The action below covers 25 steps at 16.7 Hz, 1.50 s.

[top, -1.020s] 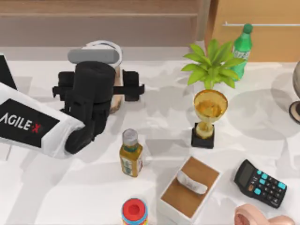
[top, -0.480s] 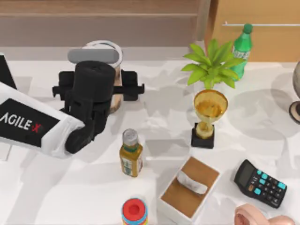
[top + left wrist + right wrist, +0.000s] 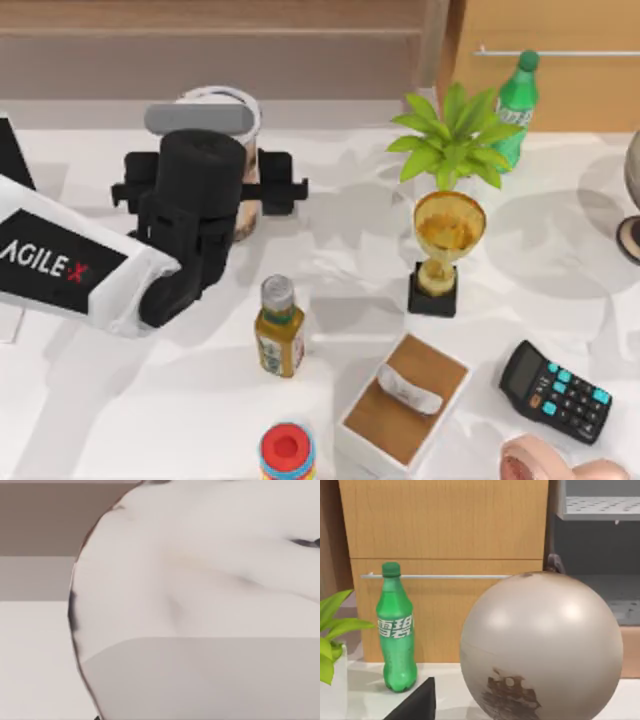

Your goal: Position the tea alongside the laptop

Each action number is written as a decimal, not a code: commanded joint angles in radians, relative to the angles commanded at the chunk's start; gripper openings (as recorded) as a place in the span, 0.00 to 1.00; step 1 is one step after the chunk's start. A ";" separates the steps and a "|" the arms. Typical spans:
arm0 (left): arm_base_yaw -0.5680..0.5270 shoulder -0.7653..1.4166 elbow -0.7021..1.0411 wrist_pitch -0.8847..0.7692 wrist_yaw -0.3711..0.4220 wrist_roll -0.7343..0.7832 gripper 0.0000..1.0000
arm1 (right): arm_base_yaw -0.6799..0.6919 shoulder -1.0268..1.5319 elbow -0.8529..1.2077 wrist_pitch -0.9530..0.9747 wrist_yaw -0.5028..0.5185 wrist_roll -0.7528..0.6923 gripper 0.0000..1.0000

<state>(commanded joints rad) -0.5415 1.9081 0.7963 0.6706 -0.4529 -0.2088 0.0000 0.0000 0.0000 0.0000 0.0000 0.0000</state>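
Tea (image 3: 222,98) stands far-left on tabletop (image 3: 330,250), upright, long axis vertical, lid up. Your left hand (image 3: 250,190) sits right at cup, fingers either side at mid-height; closed grip or not, cannot tell. Left wrist view: cup wall (image 3: 200,600) hard against camera. Laptop (image 3: 12,150) lies further left at edge, so carry goes leftward. Left arm is nearer.

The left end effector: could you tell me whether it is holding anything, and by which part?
The left end effector sits around the tea, low on its body below the lid. Its fingers are hidden, so a closed hold cannot be told.
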 joint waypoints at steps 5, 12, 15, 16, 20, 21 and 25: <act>-0.002 -0.021 0.006 -0.027 0.000 0.001 0.00 | 0.000 0.000 0.000 0.000 0.000 0.000 1.00; -0.002 -0.039 0.015 -0.037 -0.001 0.003 0.00 | 0.000 0.000 0.000 0.000 0.000 0.000 1.00; -0.005 -0.093 0.034 -0.022 0.005 0.003 0.00 | 0.000 0.000 0.000 0.000 0.000 0.000 1.00; -0.007 -0.117 0.035 -0.020 0.009 0.003 0.00 | 0.000 0.000 0.000 0.000 0.000 0.000 1.00; -0.020 -0.223 0.009 -0.022 0.029 0.006 0.00 | 0.000 0.000 0.000 0.000 0.000 0.000 1.00; -0.024 -0.252 -0.003 -0.024 0.035 0.007 0.00 | 0.000 0.000 0.000 0.000 0.000 0.000 1.00; -0.026 -0.366 -0.066 -0.037 0.063 0.018 0.00 | 0.000 0.000 0.000 0.000 0.000 0.000 1.00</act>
<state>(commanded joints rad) -0.5671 1.5422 0.7307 0.6333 -0.3898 -0.1905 0.0000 0.0000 0.0000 0.0000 0.0000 0.0000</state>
